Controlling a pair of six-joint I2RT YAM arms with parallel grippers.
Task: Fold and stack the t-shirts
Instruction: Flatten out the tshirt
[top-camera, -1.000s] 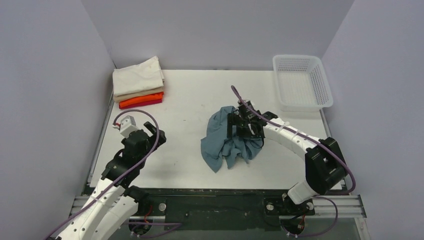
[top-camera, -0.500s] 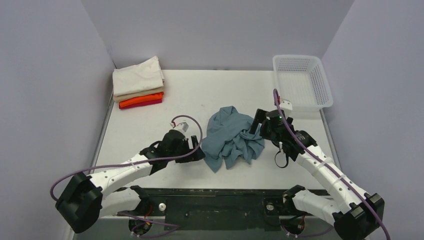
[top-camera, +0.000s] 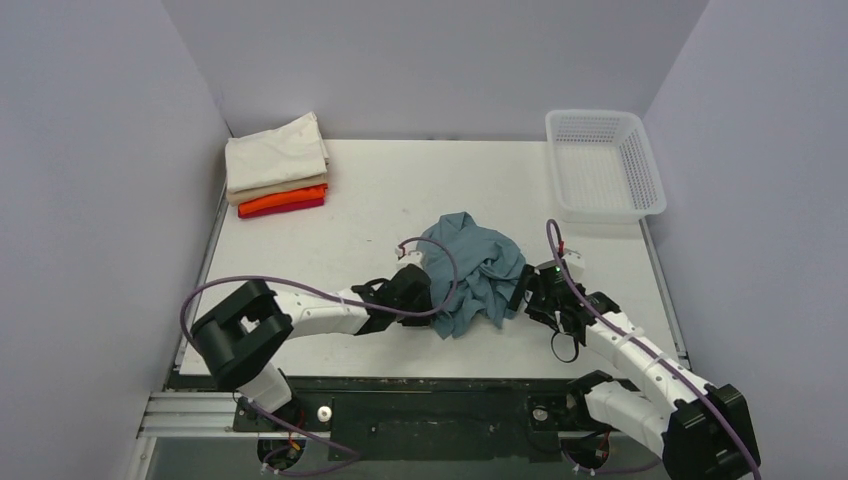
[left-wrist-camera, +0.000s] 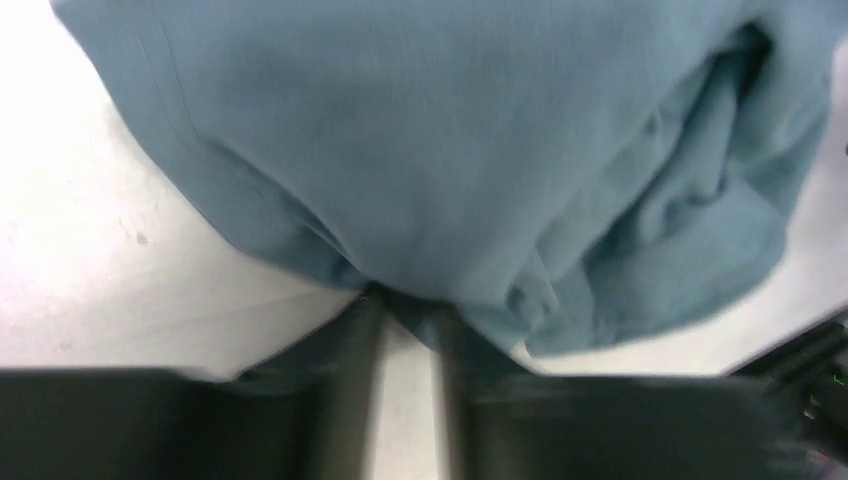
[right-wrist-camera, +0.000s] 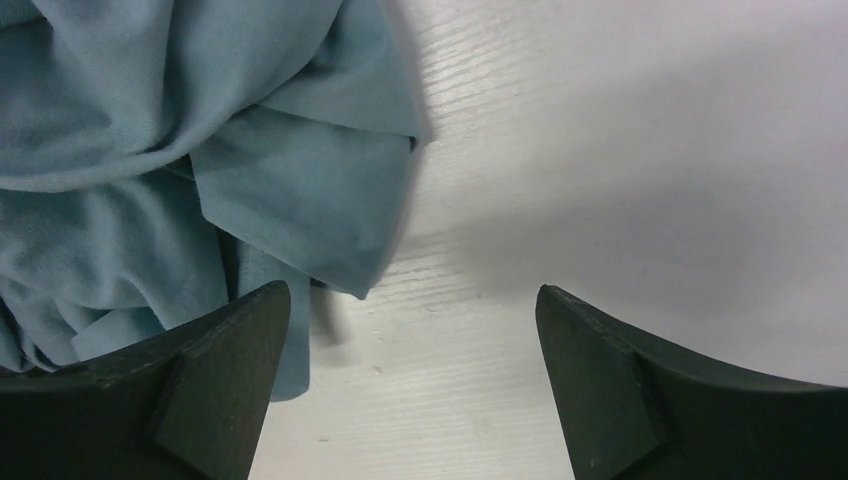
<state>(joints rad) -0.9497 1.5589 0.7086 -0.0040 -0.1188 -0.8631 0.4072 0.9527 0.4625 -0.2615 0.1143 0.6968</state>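
Note:
A crumpled teal-blue t-shirt (top-camera: 475, 268) lies in a heap at the middle of the table. My left gripper (top-camera: 425, 296) lies low at the heap's near left edge. In the left wrist view its narrow fingers (left-wrist-camera: 362, 330) are shut on a fold of the teal t-shirt (left-wrist-camera: 480, 150). My right gripper (top-camera: 528, 290) sits at the heap's right edge, open. In the right wrist view its wide jaws frame bare table, with the shirt's hem (right-wrist-camera: 330, 230) just inside the left finger. Folded t-shirts (top-camera: 278, 165) are stacked at the back left, cream on top, then tan, orange and red.
A white mesh basket (top-camera: 604, 165) stands at the back right corner of the table (top-camera: 380, 190). Purple cables loop from both arms. Grey walls close in the left, back and right sides.

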